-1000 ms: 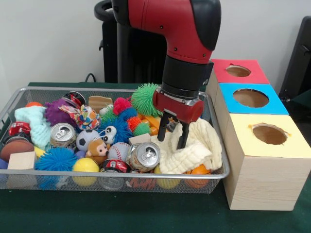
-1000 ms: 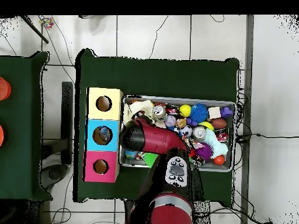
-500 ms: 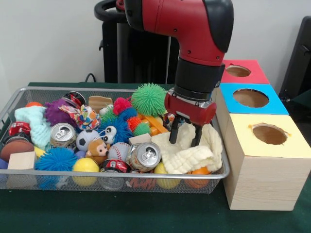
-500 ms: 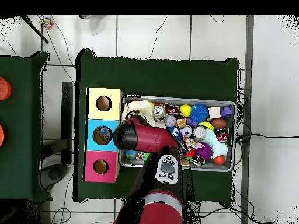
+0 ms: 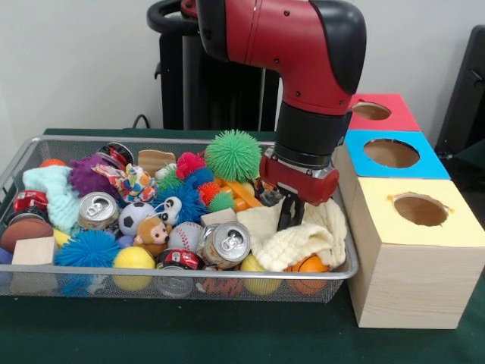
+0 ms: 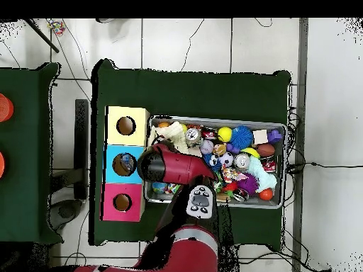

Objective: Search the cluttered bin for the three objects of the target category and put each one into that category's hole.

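Three boxes stand in a row beside the wire bin [image 5: 189,282], each with a round hole on top: yellow box [image 5: 415,250] nearest the table's front edge, blue box [image 5: 391,154] in the middle, red box [image 5: 373,111] at the far end. The gripper [image 5: 289,216] reaches down at the bin's end next to the boxes, its fingers drawn close together and pinching a fold of the cream cloth [image 5: 303,239], which lies bunched in the bin's front corner over an orange ball [image 5: 307,266]. A green spiky ball [image 5: 233,155] sits just beside the arm [image 5: 303,68]. Cans, a baseball [image 5: 184,236] and a plush bear [image 5: 153,233] crowd the bin's middle
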You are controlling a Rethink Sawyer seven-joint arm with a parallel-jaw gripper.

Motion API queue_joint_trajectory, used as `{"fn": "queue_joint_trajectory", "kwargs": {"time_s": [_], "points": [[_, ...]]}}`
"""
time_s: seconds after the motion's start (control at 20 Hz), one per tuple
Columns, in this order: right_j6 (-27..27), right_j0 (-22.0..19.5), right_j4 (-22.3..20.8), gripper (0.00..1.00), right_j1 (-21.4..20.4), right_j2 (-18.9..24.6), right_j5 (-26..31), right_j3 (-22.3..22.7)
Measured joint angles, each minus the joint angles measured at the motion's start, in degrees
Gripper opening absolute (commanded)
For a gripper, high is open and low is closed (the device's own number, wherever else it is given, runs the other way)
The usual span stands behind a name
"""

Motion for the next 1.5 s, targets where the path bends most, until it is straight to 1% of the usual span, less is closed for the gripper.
{"fn": "queue_joint_trajectory", "kwargs": {"time_s": [0.3, 0.6, 0.8, 1.05, 1.15, 1.25, 1.3, 1.4, 1.45, 1.5], "points": [[0.0, -0.37, -0.01, 0.0, 0.21, 0.16, 0.0, -0.12], [0.0, -1.58, -0.04, 0.0, -0.22, 0.42, 0.02, 0.04], [0.0, -2.69, -0.06, 0.0, -3.1, 0.71, 1.33, 0.63], [0.0, -4.28, -0.06, 0.0, -8.36, 1.69, 6.66, 0.66], [0.0, -5.72, -0.09, 0.0, -11.89, 2.82, 9.95, 0.7], [0.0, -6.87, -0.12, 0.0, -13.8, 3.73, 10.96, 0.84], [0.0, -8.4, -0.13, 0.0, -15.59, 4.9, 11.27, 1.19], [0.0, -9.85, -0.15, 0.0, -16.84, 5.96, 11.27, 1.6], [0.0, -12.72, -0.33, 0.0, -18.62, 7.73, 11.27, 2.47], [0.0, -14.01, -0.61, 0.0, -19.23, 8.42, 11.27, 2.83]]}}
